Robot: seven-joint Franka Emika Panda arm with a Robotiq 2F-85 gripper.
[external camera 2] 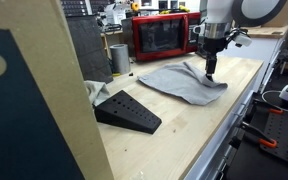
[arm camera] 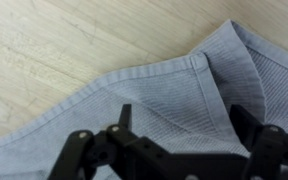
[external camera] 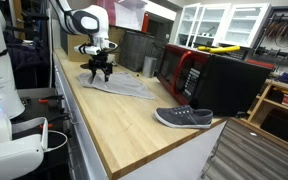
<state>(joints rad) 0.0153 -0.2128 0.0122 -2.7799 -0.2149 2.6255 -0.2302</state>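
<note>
A grey cloth (external camera: pixel 119 87) (external camera 2: pixel 179 82) (arm camera: pixel 164 95) lies spread on the wooden countertop (external camera: pixel 134 125), with a fold raised near one corner. My gripper (external camera: pixel 99 71) (external camera 2: pixel 210 72) (arm camera: pixel 184 118) hangs straight down over the cloth, fingertips at or just above the fabric. In the wrist view the two black fingers (arm camera: pixel 124 118) stand wide apart with only cloth showing between them. The jaws are open and hold nothing. The folded ridge of cloth runs up between the fingers toward the right.
A grey shoe (external camera: pixel 184 117) lies near the counter's front end. A red-and-black microwave (external camera: pixel 199 72) (external camera 2: pixel 162 36) stands at the back, a metal cup (external camera 2: pixel 119 57) beside it. A black wedge-shaped stand (external camera 2: pixel 129 110) sits on the counter. A white robot base (external camera: pixel 9 120) is alongside.
</note>
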